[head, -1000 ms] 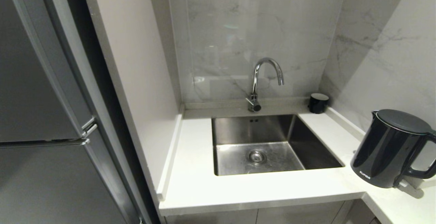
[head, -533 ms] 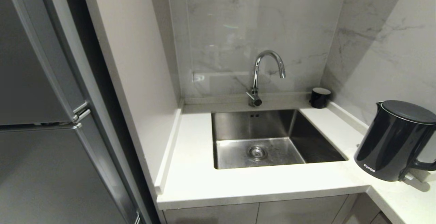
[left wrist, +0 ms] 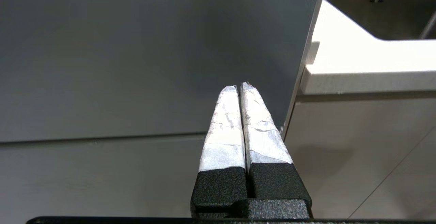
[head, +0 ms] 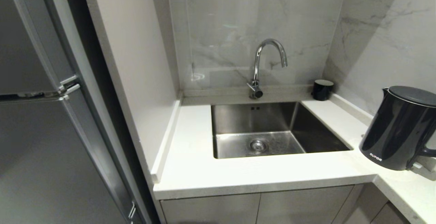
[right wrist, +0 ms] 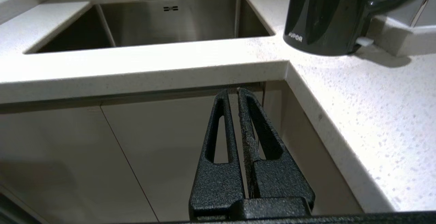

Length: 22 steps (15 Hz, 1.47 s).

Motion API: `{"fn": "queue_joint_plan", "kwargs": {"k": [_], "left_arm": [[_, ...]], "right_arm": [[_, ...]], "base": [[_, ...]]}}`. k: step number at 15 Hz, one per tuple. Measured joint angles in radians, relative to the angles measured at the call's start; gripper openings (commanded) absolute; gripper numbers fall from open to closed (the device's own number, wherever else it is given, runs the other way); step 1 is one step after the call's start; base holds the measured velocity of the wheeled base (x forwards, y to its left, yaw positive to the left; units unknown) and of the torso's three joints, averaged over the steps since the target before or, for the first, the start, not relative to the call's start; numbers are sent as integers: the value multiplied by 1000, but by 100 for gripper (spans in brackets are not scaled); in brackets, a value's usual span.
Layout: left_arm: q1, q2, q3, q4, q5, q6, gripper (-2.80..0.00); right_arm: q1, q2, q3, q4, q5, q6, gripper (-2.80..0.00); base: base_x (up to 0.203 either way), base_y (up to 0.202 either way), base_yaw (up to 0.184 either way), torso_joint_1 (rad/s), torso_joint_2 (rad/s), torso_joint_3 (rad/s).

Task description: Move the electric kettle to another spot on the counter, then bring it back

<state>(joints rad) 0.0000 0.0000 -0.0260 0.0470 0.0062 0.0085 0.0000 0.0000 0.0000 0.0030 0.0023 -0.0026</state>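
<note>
Black and glossy, the electric kettle (head: 396, 130) stands upright at the right end of the white counter (head: 245, 173), by the front right corner of the steel sink (head: 269, 128); below the counter's front edge, left gripper (left wrist: 239, 87) and right gripper (right wrist: 232, 92) hang closed, empty.

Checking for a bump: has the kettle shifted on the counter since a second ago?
No. The kettle keeps its spot beside the sink corner; the whole view shifted together.
</note>
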Motion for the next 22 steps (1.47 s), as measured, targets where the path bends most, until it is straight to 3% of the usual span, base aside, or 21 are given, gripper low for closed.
{"fn": "queue_joint_plan", "kwargs": {"k": [15, 22], "left_arm": [[0, 0, 0, 1, -1, 0, -280], [0, 0, 0, -1, 0, -1, -280]], "right_arm": [[0, 0, 0, 1, 0, 0, -280], [0, 0, 0, 0, 0, -4, -280]], "base": [[0, 0, 0, -101, 498, 388], [0, 0, 0, -9, 77, 76]]}}
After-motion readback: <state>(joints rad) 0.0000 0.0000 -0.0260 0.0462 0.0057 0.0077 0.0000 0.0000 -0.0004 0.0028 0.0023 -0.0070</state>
